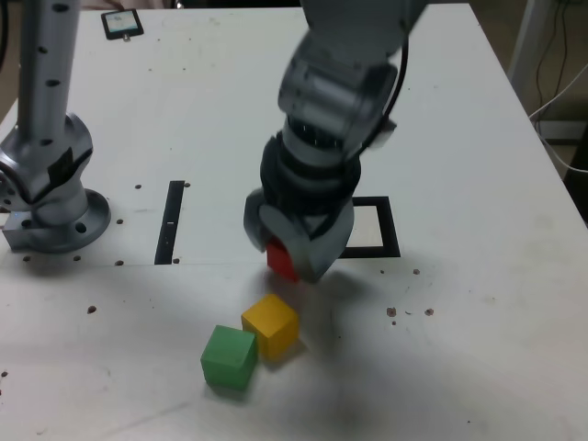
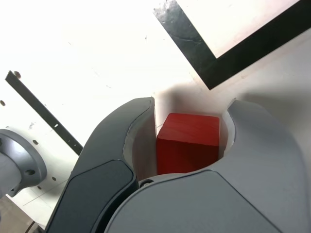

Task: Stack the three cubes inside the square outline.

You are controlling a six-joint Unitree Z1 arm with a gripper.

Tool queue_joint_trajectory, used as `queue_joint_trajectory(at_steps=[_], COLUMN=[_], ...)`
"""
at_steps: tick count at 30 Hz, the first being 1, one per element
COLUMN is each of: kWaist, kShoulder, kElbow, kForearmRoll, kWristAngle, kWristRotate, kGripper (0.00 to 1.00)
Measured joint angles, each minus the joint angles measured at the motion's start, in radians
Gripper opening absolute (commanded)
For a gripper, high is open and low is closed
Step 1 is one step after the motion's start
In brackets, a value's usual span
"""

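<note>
Right now my tool (image 2: 190, 119) grips the small matte red cube (image 2: 188, 141) between its smooth grey curved jaws, just beside the thick black square outline (image 1: 393, 229) with its pale cream centre, on the white, speckled bench (image 1: 478, 138). Nearer the exterior view's bottom, the matte yellow cube (image 1: 271, 325) and matte green cube (image 1: 228, 356) sit touching at their corners.

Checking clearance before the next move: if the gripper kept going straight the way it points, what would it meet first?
The gripper, shut on the red cube, points down at the table, so the cube would probably meet bare table beside the square outline.
</note>
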Motion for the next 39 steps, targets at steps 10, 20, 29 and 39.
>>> queue_joint_trajectory(at_steps=[10,20,29,39], kWaist=[0.216,0.353,0.289,0.28], kShoulder=[-0.041,0.007,0.038,0.073], kElbow=[-0.204,-0.205,-0.142,-0.155], kForearmRoll=[0.131,0.105,0.022,0.021], kWristAngle=[-0.001,-0.023,-0.072,-0.049], kWristRotate=[0.05,-0.139,-0.193,-0.273], kGripper=[0.11,0.11,0.11,0.11])
